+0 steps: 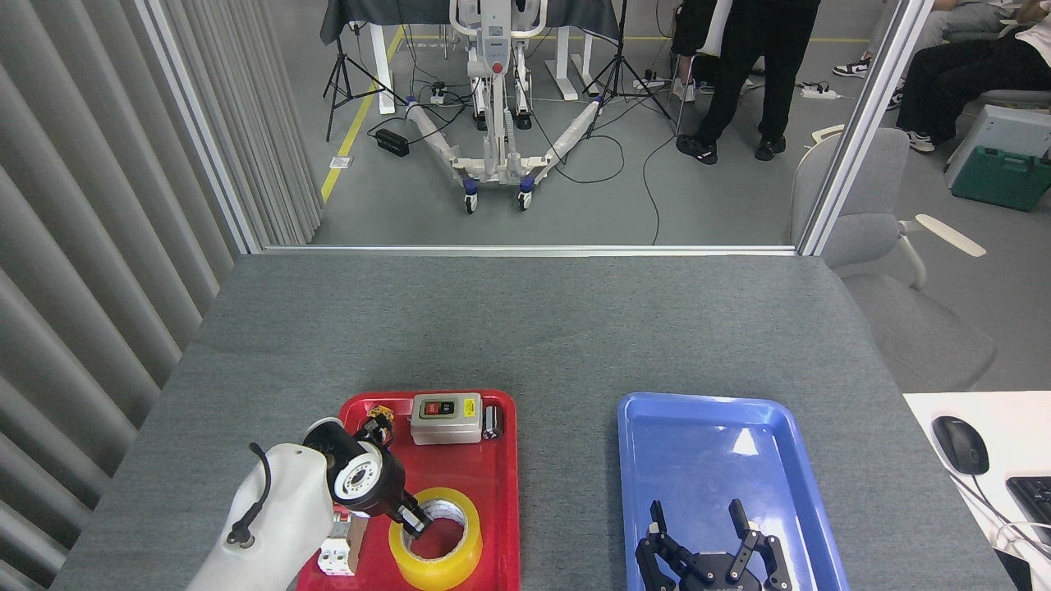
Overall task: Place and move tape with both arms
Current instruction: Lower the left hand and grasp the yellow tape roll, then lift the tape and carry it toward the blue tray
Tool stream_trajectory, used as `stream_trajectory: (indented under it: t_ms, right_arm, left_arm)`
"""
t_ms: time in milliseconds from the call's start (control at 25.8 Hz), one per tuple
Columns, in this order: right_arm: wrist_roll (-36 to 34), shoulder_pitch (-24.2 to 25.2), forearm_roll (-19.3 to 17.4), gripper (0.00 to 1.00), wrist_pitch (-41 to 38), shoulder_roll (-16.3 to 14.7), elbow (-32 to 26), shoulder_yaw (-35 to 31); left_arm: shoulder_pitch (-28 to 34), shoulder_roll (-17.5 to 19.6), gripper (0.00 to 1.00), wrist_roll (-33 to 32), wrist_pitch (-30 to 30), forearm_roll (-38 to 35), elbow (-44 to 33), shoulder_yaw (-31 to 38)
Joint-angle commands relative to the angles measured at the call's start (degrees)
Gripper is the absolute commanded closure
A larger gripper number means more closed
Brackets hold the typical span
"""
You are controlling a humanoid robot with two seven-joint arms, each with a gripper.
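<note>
The tape (447, 558), a yellow roll with a white core, lies flat at the near end of the red tray (493, 484). My left arm comes in from the lower left. Its left gripper (413, 522) points down at the roll's left rim, with a dark finger reaching into the centre hole. It is dark and foreshortened, so the gap between its jaws does not show. My right gripper (695, 519) hovers over the near part of the blue tray (706, 435) with its fingers spread apart and nothing between them.
The red tray also holds a grey switch box (446, 417), a small dark cylinder (492, 421), a yellow-black part (379, 413) and a white circuit breaker (335, 556) partly under my left arm. A mouse (959, 443) lies on a white desk at the right.
</note>
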Motion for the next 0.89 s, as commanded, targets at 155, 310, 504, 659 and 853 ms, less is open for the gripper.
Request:
stream_trajectory:
  t_ms: [155,310,504,659,853]
  right_arm:
    - [-0.1,0.0,0.9,0.0,-0.3,0.0,0.1,0.1]
    - [-0.2,0.0,0.9,0.0,-0.8,-0.1,0.1,0.1]
    - [-1.1,0.1,1.5,0.0,-2.3,-0.1,0.1,0.3]
    - [-4.3,1.1,2.2,0.0,-7.5,-0.5,-0.7,1.1]
    - [-10.8,3.9,2.2,0.0,-30.2,-3.3,-2.5,0.8]
  left_arm:
    - [-2.0,0.0,1.0,1.3,-9.7,11.0,0.4,3.3]
    - [-2.0,-1.6,1.0,1.3,-17.8,28.0,-0.1,12.1]
    - [0.8,-5.2,1.0,2.1,-17.8,50.9,0.7,14.3]
    - [2.5,-8.9,1.0,2.9,-17.8,52.0,0.8,13.5]
    - [2.8,-13.0,1.0,2.9,-17.8,48.3,3.0,12.5]
